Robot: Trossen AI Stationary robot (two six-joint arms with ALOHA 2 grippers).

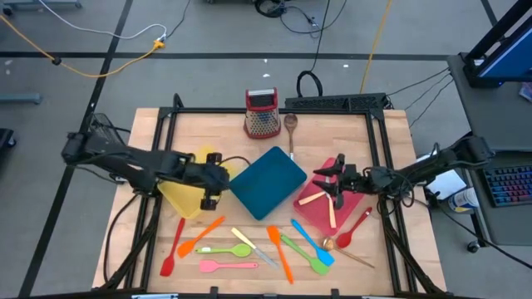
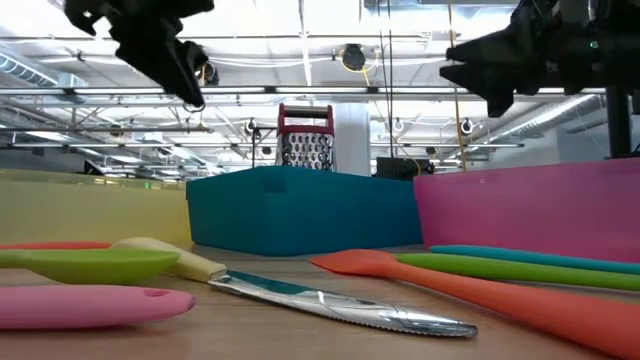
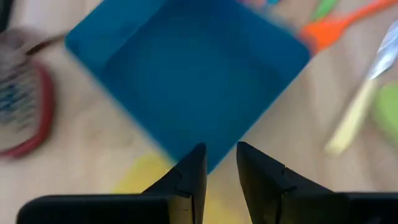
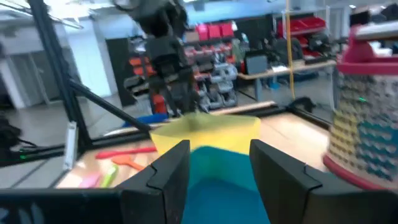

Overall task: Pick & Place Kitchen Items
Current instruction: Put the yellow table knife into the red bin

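Several kitchen items lie flat near the table's near edge: an orange spatula (image 1: pixel 199 237), a green spoon (image 1: pixel 224 250), a pink spatula (image 1: pixel 229 266), a pale-handled knife (image 1: pixel 253 247), a blue spatula (image 1: pixel 314 243) and a red spoon (image 1: pixel 353 228). Two pale wooden utensils (image 1: pixel 320 198) lie in the red tray (image 1: pixel 309 214). My left gripper (image 1: pixel 221 178) hangs slightly open over the yellow tray (image 1: pixel 179 199), beside the teal tray (image 3: pixel 186 74), nothing between its fingers (image 3: pixel 221 152). My right gripper (image 1: pixel 326 178) stands open above the red tray, pointing toward the table's left, and is likewise empty (image 4: pixel 219 152).
A red-framed metal grater (image 1: pixel 262 114) and a wooden spoon (image 1: pixel 291 129) are at the far edge. The teal tray (image 1: pixel 268 183) sits in the middle between both grippers. A black frame (image 1: pixel 378 124) borders the table.
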